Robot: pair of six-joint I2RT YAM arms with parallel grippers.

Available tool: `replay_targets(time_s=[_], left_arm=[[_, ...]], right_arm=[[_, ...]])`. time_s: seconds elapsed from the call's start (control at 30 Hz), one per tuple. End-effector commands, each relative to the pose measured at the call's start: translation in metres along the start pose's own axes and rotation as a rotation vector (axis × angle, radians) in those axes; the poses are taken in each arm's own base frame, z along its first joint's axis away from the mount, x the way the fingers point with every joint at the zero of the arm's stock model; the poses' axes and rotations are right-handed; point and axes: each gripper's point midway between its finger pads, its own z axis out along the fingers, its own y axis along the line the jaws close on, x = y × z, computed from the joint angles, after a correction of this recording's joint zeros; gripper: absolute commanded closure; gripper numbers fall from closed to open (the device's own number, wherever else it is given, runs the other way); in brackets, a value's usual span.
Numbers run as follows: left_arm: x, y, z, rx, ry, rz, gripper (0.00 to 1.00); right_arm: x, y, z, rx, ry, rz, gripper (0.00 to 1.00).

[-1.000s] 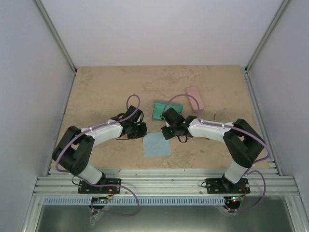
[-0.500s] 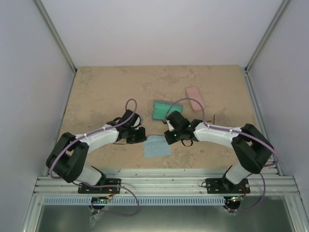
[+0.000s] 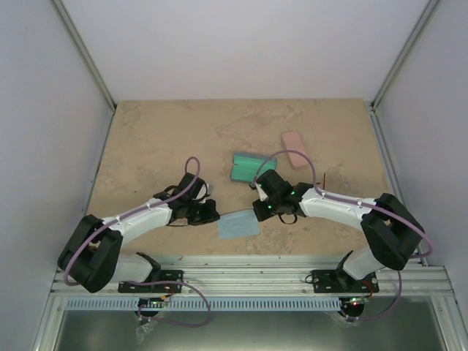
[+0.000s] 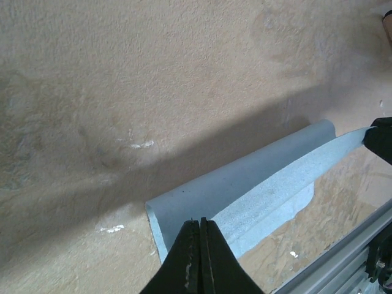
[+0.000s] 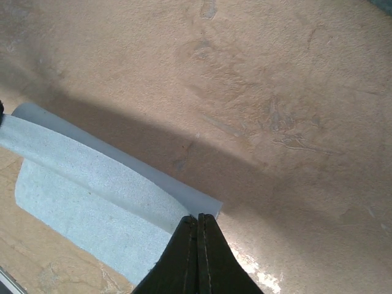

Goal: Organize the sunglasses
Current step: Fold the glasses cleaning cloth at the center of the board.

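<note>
Neither pair of sunglasses shows clearly in any view; only thin dark lines peek out beside the arms in the top view. My left gripper [image 3: 214, 214] and right gripper [image 3: 256, 210] are each shut on a far corner of the light blue cloth [image 3: 238, 224]. They hold that edge raised and curled over toward the near side. In the left wrist view the closed fingertips [image 4: 200, 222] pinch the cloth [image 4: 263, 184] at its fold. In the right wrist view the closed gripper [image 5: 198, 216] pinches the other corner of the cloth [image 5: 92, 184].
A teal-blue oblong case [image 3: 247, 167] lies just behind the grippers. A pink oblong case [image 3: 295, 148] lies further back right. The metal rail [image 3: 248, 276] runs along the near table edge, close to the cloth. Grey walls enclose the table on three sides.
Both grippers have moved toward the near edge, drawing the cloth's far edge up and over itself. The cloth now looks shorter from above.
</note>
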Motion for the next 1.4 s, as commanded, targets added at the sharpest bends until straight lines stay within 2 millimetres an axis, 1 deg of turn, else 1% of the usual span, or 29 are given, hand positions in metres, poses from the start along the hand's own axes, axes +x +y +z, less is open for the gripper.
replay_targets(time_s=[0.0,0.17,0.3,0.4,0.57,0.8,1.07,1.1,1.17,1.23,1.27,1.3,1.37], left_arm=[[0.005,-0.006,-0.001,0.034,0.009,-0.017,1.00],[0.008,-0.006,0.000,0.048,0.019,-0.027,1.00],[0.015,0.000,0.002,0.039,0.031,-0.042,1.00],[0.018,0.002,0.005,0.046,0.041,-0.056,1.00],[0.021,-0.001,0.010,0.079,0.053,-0.067,1.00],[0.025,0.006,0.013,0.054,0.062,-0.075,1.00],[0.027,0.007,0.013,0.052,0.067,-0.072,1.00],[0.028,0.007,0.013,0.051,0.074,-0.076,0.99],[0.030,0.007,0.012,0.052,0.085,-0.082,0.86],[0.031,0.001,0.008,0.075,0.089,-0.078,0.77],[0.030,-0.002,0.006,0.088,0.085,-0.075,0.70],[0.029,-0.006,0.002,0.101,0.076,-0.071,0.65],[0.030,-0.012,-0.004,0.125,0.070,-0.061,0.60]], right_arm=[[0.006,0.000,-0.001,-0.014,0.015,0.013,1.00],[0.009,0.003,-0.003,-0.032,0.026,0.014,1.00],[0.020,0.001,0.000,-0.030,0.066,0.014,1.00],[0.024,0.000,0.003,-0.029,0.079,0.010,1.00],[0.025,0.003,0.005,-0.045,0.090,0.002,1.00],[0.033,0.005,0.010,-0.059,0.125,-0.011,1.00],[0.041,0.005,0.015,-0.059,0.157,-0.020,0.99],[0.042,0.006,0.015,-0.068,0.162,-0.025,0.99],[0.044,0.009,0.014,-0.085,0.174,-0.028,0.93],[0.045,0.016,0.009,-0.121,0.176,-0.040,0.82],[0.046,0.020,0.006,-0.144,0.178,-0.049,0.76],[0.047,0.024,0.002,-0.169,0.179,-0.056,0.71],[0.050,0.031,-0.005,-0.213,0.185,-0.065,0.65]])
